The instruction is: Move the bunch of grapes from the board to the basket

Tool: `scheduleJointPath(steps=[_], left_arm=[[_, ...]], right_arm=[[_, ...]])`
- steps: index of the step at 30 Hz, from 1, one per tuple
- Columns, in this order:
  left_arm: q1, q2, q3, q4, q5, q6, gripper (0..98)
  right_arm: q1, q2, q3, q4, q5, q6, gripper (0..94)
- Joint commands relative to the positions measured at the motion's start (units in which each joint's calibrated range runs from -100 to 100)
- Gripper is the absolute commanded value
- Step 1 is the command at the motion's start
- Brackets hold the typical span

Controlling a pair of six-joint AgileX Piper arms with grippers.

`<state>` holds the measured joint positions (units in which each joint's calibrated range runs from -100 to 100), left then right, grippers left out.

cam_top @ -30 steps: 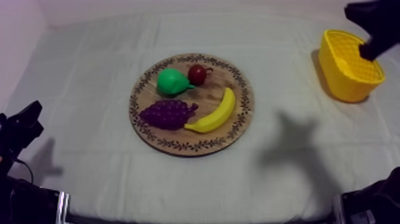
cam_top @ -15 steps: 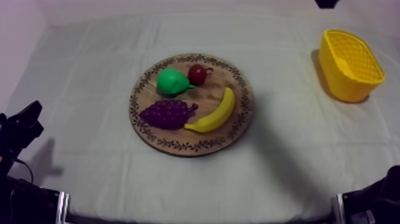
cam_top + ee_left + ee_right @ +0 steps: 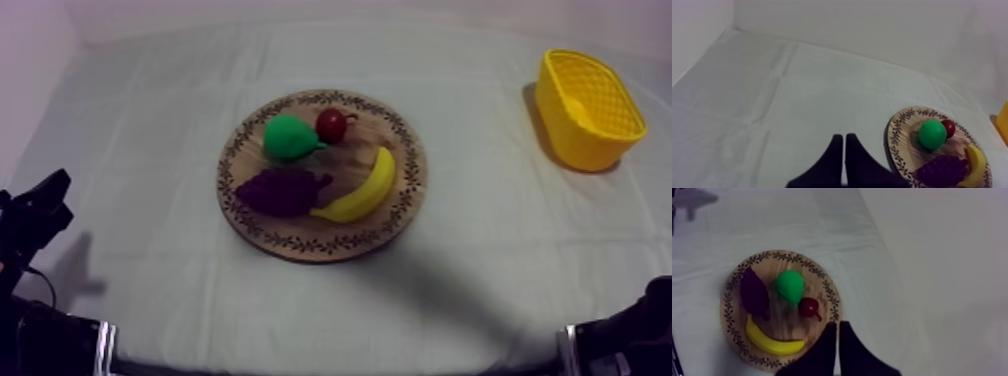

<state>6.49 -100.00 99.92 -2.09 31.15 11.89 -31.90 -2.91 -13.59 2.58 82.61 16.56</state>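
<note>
The purple bunch of grapes (image 3: 285, 191) lies on the round wooden board (image 3: 300, 243), beside a green pear (image 3: 290, 137), a small red fruit (image 3: 331, 125) and a banana (image 3: 360, 190). The yellow basket (image 3: 588, 108) stands at the far right. My right gripper (image 3: 838, 333) hangs high above the board (image 3: 779, 320), its fingers together as a wedge near the small red fruit (image 3: 808, 307), well apart from the grapes (image 3: 754, 293). My left gripper (image 3: 843, 145) is shut over bare cloth left of the board (image 3: 897, 145); the grapes (image 3: 942, 170) lie beyond it.
The left gripper (image 3: 55, 190) rests low at the table's left side. A soft shadow lies over the board and the cloth in front of it. Part of the right arm (image 3: 640, 330) shows at the lower right edge. A sliver of the basket (image 3: 1003, 120) shows past the board.
The right gripper left the spot over the basket and rose out of the top view. Its shadow slid from the cloth at the right onto the board. The left arm stayed still.
</note>
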Motion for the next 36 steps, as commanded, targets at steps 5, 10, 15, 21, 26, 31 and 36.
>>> scheduleJointPath(steps=[5,10,15,21,26,31,36], left_arm=[[0.0,0.0,0.0,-0.04,0.0,0.0,0.1],[0.0,0.0,0.0,-0.04,0.0,0.0,0.1],[0.0,0.0,0.0,-0.04,0.0,0.0,0.1],[0.0,0.0,0.0,-0.04,0.0,0.0,0.1],[0.0,0.0,0.0,-0.04,0.0,0.0,0.1],[0.0,0.0,0.0,-0.04,0.0,0.0,0.1],[0.0,0.0,0.0,-0.04,0.0,0.0,0.1]], right_arm=[[-1.8,9.1,-8.0,-0.6,5.3,0.1,0.2],[-3.9,15.3,-10.5,-0.7,7.9,-0.3,0.2],[-5.7,21.4,-12.8,-0.2,10.4,-1.0,0.2],[-7.0,27.8,-16.3,0.4,14.0,-1.2,0.2],[-7.5,31.4,-16.1,0.4,15.0,-1.2,0.2],[-7.7,33.8,-14.9,0.5,15.3,-1.0,0.2],[-7.7,35.4,-14.8,0.5,15.4,-0.7,4.0]])
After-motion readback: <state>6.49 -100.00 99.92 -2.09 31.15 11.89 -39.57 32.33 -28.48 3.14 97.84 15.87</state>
